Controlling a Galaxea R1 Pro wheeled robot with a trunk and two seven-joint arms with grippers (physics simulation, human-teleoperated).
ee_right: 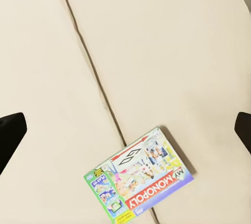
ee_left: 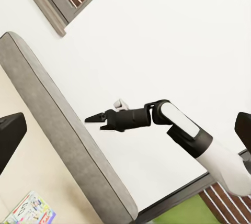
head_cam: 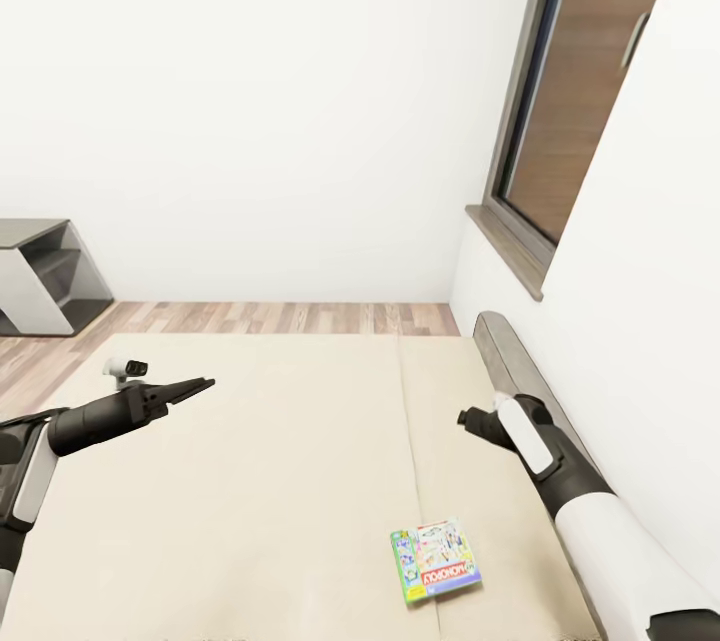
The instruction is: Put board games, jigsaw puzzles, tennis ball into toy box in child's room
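My left gripper (head_cam: pixel 198 386) hangs empty over the bed (head_cam: pixel 250 481), jaws wide open. The game (head_cam: pixel 435 561) lies flat near the seam. My right gripper (ee_left: pixel 99 120) is spread wide above it; descending askew, I'd likely push it rather than pinch it.
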